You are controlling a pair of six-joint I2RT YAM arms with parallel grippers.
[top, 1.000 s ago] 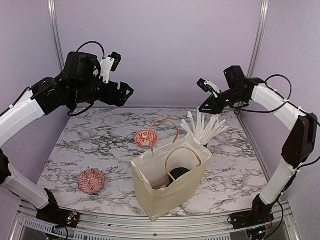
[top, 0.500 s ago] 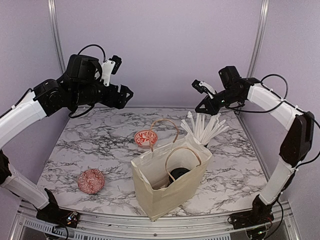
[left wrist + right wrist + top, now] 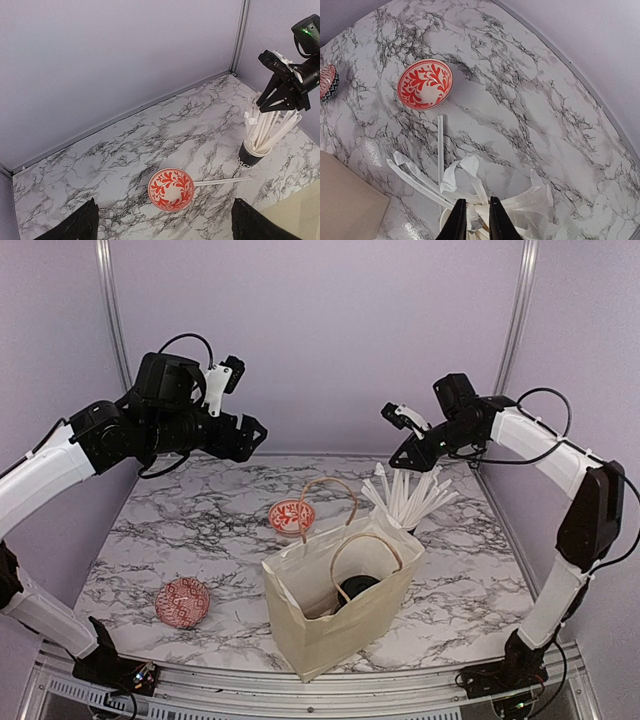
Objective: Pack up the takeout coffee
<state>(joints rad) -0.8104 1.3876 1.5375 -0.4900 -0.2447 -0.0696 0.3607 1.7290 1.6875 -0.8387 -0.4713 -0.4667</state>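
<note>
We read the main job as mostly done: the takeout coffee [image 3: 355, 587] sits inside the paper bag [image 3: 335, 625], a dark round shape low down w/ what looks like the lid on top, though the bag wall hides most of it, so we can't confirm it's seated upright. The bag stands open at the near-centre of the table [image 3: 180, 520], handles up, not closed or folded. The left gripper [image 3: 252, 437] hangs high over the far-left side, jaws spread wide w/ nothing between them, well apart from the bag. The right gripper [image 3: 405, 458] hovers just above the straw cup [image 3: 405, 502] behind the bag. Its fingers stand close together w/ only a thin gap, and white wrapper shows in that gap in the wrist view, but we can't tell if a straw is pinched or just behind it. One loose straw [image 3: 222, 180] lies flat on the marble beside the red bowl [image 3: 292, 515]; a second bowl [image 3: 182, 602] sits near-left, untouched. What's left, in our judgement: prob. an extra such as a straw into the bag, maybe nothing else.
</note>
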